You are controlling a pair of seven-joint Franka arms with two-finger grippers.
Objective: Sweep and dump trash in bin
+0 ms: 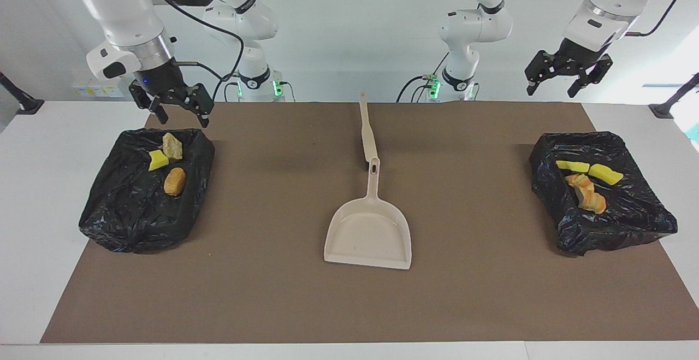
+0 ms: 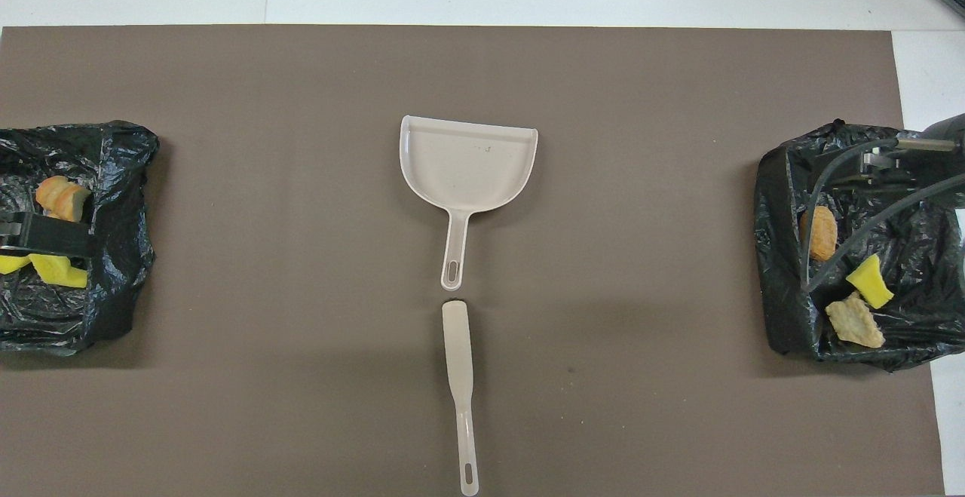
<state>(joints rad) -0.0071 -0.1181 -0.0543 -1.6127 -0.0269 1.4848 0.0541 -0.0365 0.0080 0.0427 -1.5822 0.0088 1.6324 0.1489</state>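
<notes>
Right end effector (image 1: 176, 110): raised, fingers apart, holding nothing. It hangs over the black plastic-lined bin at the right arm's end of the desk (image 1: 136, 207). In the overhead view this end effector's cabling crosses part of the bin.

Left end effector (image 1: 568, 76): raised high, fingers apart, holding nothing. It hangs above the second black plastic-lined bin, at the left arm's end of the desk. In the overhead view a dark part of it crosses that bin's contents.

Trash, right arm's bin: a pale tan stone-like piece (image 1: 172, 146), a bright yellow sponge chunk (image 1: 158, 160) touching it, and an orange-brown bread-like lump (image 1: 174, 181) just beside them, farther from the robots. All three lie inside the bin.

Trash, left arm's bin: two bright yellow sponge pieces (image 1: 590, 169) and a cluster of orange-and-pale bread-like lumps (image 1: 587, 192) beside them. How many lumps form the cluster cannot be told.

Mid-desk: a beige plastic dustpan (image 1: 368, 234) lies flat, handle toward the robots, pan empty. A beige long-handled flat brush tool (image 1: 367, 133) lies in line with it, nearer the robots, its broad end just short of the dustpan handle.

The brown mat (image 1: 273, 294) covers the desk (image 1: 33, 212).
</notes>
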